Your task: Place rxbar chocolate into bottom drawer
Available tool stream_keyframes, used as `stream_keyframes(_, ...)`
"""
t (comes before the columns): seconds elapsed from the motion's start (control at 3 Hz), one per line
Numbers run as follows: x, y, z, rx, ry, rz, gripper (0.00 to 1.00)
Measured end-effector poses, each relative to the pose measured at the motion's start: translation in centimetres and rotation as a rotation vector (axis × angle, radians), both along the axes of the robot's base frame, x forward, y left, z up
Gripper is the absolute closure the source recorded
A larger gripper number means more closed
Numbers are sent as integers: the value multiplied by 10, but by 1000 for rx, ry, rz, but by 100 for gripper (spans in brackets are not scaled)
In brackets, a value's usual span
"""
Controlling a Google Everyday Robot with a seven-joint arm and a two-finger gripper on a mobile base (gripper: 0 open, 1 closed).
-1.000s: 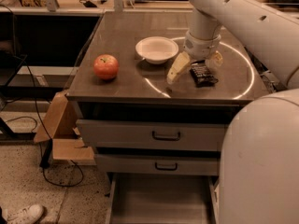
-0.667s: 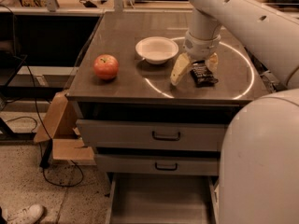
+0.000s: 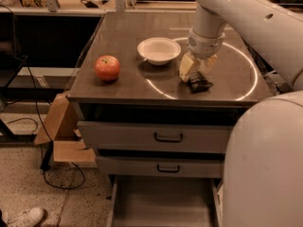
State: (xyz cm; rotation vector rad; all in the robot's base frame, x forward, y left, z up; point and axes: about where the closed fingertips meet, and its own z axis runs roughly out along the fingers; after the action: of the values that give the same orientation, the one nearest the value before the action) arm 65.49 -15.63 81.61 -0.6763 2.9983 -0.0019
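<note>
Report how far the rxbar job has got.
Done: the bottom drawer stands pulled open. In hand: the gripper is down over the rxbar chocolate, which lies on the countertop near the white bowl. Left: lifting the bar, carrying it down and setting it in the drawer.

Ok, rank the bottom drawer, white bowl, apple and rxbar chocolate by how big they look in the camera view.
bottom drawer (but farthest from the camera)
white bowl
apple
rxbar chocolate
The hand is closing on the bar.

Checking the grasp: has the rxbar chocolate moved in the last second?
Yes, slightly. Judged against the white bowl, the rxbar chocolate now lies nearer the countertop's front edge, with the gripper directly over its far end.
</note>
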Motion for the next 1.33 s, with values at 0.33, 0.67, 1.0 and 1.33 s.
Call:
stream_keyframes(0.33,0,0,0,0,0,0,100)
stream_keyframes(0.67,0,0,0,0,0,0,100)
stream_keyframes(1.0,0,0,12,0,0,0,100)
stream_keyframes(1.33,0,0,12,0,0,0,100)
